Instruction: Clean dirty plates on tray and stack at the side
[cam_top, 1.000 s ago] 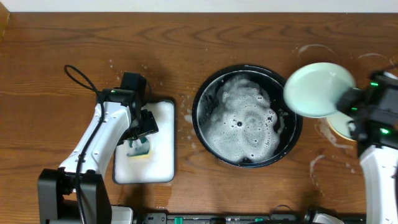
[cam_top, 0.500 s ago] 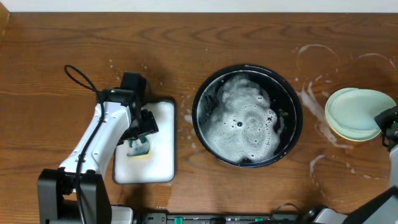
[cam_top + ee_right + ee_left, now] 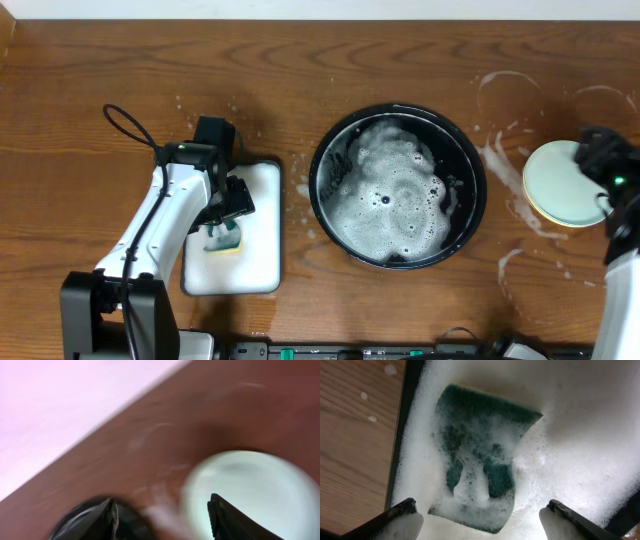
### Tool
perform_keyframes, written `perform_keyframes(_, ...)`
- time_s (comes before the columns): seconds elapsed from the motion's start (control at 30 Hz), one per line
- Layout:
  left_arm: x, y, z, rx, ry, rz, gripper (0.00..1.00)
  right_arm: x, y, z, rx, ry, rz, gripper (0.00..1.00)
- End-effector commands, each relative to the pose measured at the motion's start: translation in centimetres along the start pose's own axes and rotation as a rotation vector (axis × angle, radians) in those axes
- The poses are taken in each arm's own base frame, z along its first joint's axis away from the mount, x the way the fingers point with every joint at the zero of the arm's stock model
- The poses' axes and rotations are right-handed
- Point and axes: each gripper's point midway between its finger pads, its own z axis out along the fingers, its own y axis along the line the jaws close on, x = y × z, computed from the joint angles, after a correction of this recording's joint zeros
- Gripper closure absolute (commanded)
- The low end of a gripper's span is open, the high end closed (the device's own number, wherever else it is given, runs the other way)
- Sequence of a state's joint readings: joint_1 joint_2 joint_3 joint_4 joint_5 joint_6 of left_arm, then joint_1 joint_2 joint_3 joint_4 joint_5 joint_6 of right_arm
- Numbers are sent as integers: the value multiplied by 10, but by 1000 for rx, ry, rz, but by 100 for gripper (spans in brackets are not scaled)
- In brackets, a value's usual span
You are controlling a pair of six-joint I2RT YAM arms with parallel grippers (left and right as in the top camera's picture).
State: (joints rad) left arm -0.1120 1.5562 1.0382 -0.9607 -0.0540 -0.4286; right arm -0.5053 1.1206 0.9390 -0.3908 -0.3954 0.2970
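You are looking down on a reddish-brown wooden table with long dark grain lines. A thin strip of pale white wall runs along its far edge. Towards the right, whitish wet rings and soapy streaks mark the wood. The light is even and soft.

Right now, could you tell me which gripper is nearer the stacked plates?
Right. The right gripper is at the stacked plates; the left gripper hovers over the sponge tray, left of the basin.
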Motion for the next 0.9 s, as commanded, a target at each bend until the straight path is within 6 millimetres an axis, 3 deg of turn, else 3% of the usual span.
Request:
perform_keyframes(0.0, 0, 1, 0, -2, 0, -2, 17, 24, 81, -28, -296, 76, -117, 41)
perform_keyframes(0.17, 0, 1, 0, -2, 0, -2, 17, 71, 142, -66, -482, 186, -231, 32)
perform_keyframes(0.2, 0, 1, 0, -2, 0, -2, 17, 78, 151, -72, -510, 198, -248, 24)
perform_keyframes(0.23, 0, 1, 0, -3, 0, -2, 17, 83, 159, -78, -540, 209, -261, 1)
perform_keyframes(0.37, 0, 1, 0, -2, 0, -2, 17, 101, 188, -101, -671, 245, -318, 1)
perform_keyframes(0.47, 0, 1, 0, -3, 1, -2, 17, 111, 195, -106, -699, 274, -335, 1)
perform_keyframes(0.6, 0, 1, 0, -3, 1, -2, 17, 123, 187, -104, -668, 320, -351, 1)
perform_keyframes(0.87, 0, 1, 0, -3, 1, -2, 17, 119, 194, -135, -785, 153, -664, 1)
